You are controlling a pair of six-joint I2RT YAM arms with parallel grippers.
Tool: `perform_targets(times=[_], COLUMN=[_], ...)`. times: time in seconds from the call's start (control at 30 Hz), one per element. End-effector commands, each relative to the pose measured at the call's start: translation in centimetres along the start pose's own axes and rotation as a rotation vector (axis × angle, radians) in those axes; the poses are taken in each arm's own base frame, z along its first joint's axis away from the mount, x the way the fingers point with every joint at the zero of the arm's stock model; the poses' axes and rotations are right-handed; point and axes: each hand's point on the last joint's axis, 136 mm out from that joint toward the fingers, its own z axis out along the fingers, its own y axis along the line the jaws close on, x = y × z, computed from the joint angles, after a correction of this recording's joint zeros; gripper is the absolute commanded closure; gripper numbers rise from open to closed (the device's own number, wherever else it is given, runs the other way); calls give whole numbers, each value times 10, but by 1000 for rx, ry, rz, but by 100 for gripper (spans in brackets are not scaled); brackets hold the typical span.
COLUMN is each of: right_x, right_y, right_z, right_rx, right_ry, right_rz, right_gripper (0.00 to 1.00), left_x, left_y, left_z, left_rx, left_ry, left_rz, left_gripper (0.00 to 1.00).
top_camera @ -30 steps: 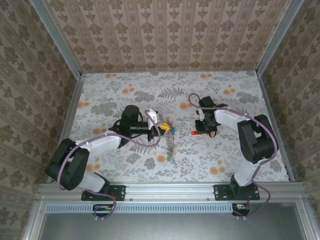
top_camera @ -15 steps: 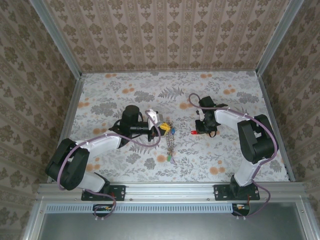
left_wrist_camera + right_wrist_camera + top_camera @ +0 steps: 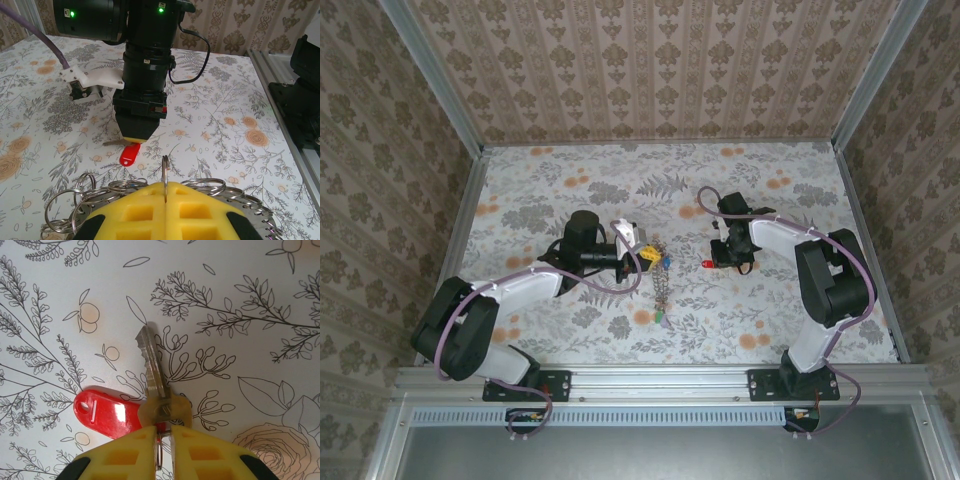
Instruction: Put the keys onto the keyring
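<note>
My top camera hangs above and behind my two bases, tilted down over the white table with grey and orange flower print (image 3: pixel 570 190). In it my bases sit at 6 o'clock and the beige patterned back wall (image 3: pixel 650 70) at 12, all of it small and far.

My left wrist camera rides just behind my left pincer (image 3: pixel 165 192), at 6 o'clock in its view. It looks low across the tabletop at my right pincer (image 3: pixel 135 137), near, at 12.

My right wrist camera looks almost straight down from very close.

All three views share the small metal key with an oblong red plastic tag (image 3: pixel 707 265) (image 3: pixel 131 154) (image 3: pixel 152 370). The top and left wrist views also share the large loop of grey metal keys and rings (image 3: pixel 662 285) (image 3: pixel 120 192).
</note>
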Motion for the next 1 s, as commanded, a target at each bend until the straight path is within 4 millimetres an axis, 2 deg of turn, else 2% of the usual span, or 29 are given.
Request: perform_targets(times=[0.0, 0.97], right_x=[-5, -6], right_y=[4, 4], right_z=[-12, 1], right_rx=[-4, -9], right_ry=[-34, -19], right_rz=[-2, 9], right_gripper=[83, 85], left_x=[-12, -15], left_y=[-2, -2], left_z=[2, 1], left_rx=[25, 22], left_ry=[-25, -26], left_rz=[32, 37], left_gripper=[100, 100])
